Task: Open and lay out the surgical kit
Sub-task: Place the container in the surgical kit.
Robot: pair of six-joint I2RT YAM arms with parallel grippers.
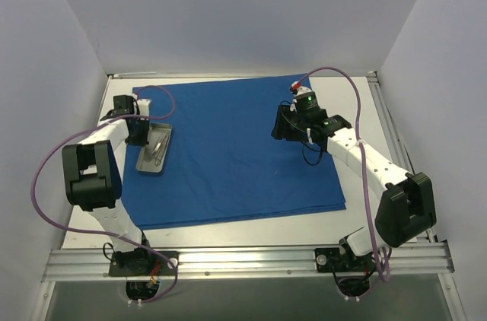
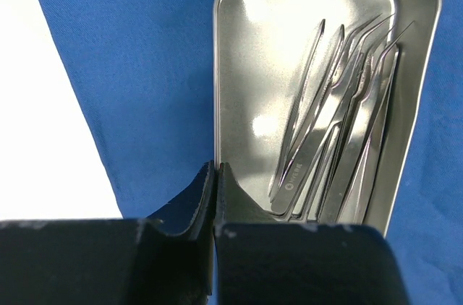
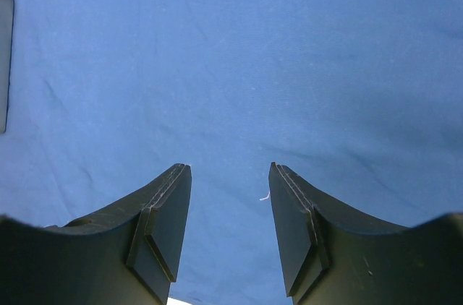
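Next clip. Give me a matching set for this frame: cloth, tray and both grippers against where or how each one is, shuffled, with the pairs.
1 cloth
2 tray
3 left gripper
4 right gripper

A open, above bare cloth
B spread flat on the table
C shut on the tray's rim
D near the cloth's left edge, metal instruments inside

Pairs: 1-B, 2-D, 3-C, 4-A

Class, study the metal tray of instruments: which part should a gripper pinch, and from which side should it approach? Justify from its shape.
Pinch the tray by its thin upright rim from above, one finger inside and one outside. Choose the side away from the instruments, where the floor is bare. The left gripper appears shut on that rim.
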